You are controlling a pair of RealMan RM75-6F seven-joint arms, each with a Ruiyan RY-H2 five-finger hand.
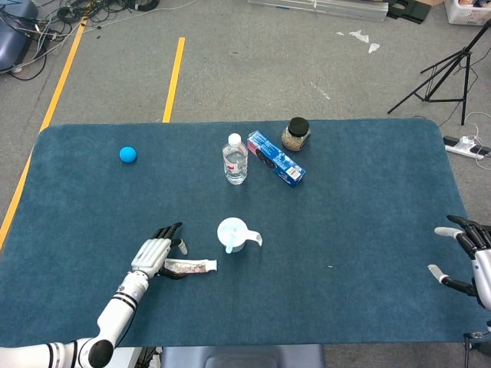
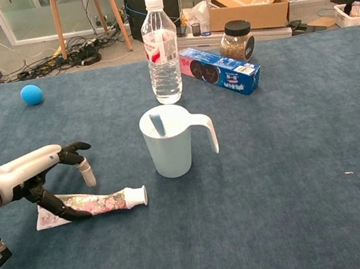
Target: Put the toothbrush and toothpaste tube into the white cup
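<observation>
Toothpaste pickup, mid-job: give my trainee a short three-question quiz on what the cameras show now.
1. True or false: the toothbrush already stands in the white cup.
2. Which hand is at the toothpaste tube: A left hand, B right hand?
3. Fill in: the tube's cap points toward the ____.

Key: 1 true. 2 A; its fingers are spread over the tube's flat end, and the tube lies on the table, not lifted. 3 cup.
</observation>
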